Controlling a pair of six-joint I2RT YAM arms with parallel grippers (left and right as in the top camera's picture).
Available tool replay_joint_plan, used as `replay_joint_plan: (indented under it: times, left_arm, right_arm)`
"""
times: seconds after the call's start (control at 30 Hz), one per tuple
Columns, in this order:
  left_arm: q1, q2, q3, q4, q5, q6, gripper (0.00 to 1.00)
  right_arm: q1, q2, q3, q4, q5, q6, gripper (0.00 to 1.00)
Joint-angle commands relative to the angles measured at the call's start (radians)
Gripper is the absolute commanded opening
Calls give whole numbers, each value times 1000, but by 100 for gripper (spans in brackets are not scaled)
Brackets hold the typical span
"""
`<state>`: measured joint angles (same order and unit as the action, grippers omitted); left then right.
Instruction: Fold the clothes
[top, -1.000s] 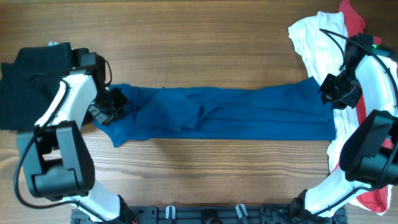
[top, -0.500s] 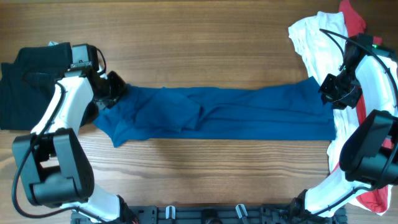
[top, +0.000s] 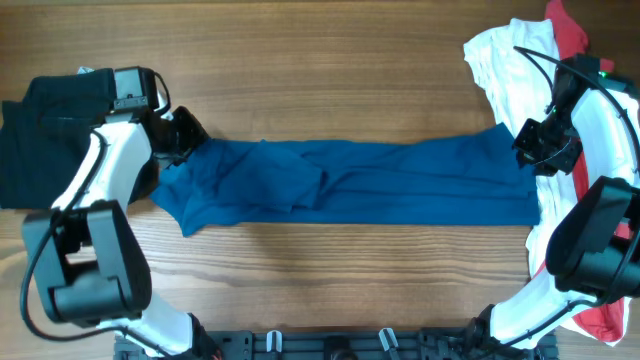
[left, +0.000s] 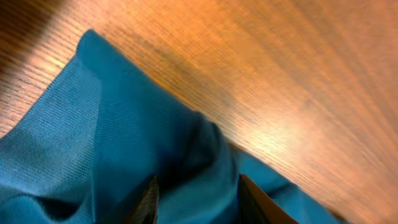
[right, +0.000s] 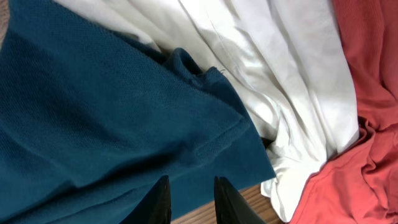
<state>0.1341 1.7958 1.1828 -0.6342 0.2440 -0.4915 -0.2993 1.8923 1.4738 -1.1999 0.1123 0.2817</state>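
Left pincer stands spread, its fingers apart over the left end of the large royal-blue cloth shirt. We see the right pincer narrowly parted at the shirt's right end; whether it pinches the cloth we cannot tell. The shirt lies stretched across the wooden desk, between a crumpled black cloth garment on the left and a white cloth garment and a red cloth garment on the right.

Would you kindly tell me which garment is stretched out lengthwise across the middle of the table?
The blue shirt; the black garment, white garment and red garment lie bunched at either end.
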Motion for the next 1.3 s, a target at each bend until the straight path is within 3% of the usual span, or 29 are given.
replay_joint_plan:
  times: [0.0,0.07,0.13,0.2,0.23,0.67,1.07,1.27]
  left_arm:
    - [7,52,2,8,-32,17,40]
    - [7,65,2,14,-32,16,37]
    - [7,66,2,15,-32,17,27]
    - [7,66,2,13,-32,18,8]
    - [8,66,2,9,-32,18,4]
    - [9,57,3,-169,-210,17,4]
    - [21,57,3,-126,-256,13,11]
    - [39,57,3,-174,-359,14,15]
  right_arm:
    - [-1,-24,-12,-2,-9,-14,24]
    - [-1,-24,-12,-3,-9,-14,24]
    - [-1,-24,-12,-4,-9,-13,24]
    - [-1,-24,-12,-5,-9,-14,24]
    - [-1,-24,-12,-5,-9,-14,24]
    - [-1,-24,-12,-8,-10,-14,24]
    - [-1,-24,-12,-10,-9,-14,24]
    - [-1,-24,-12,-10,-10,-14,24]
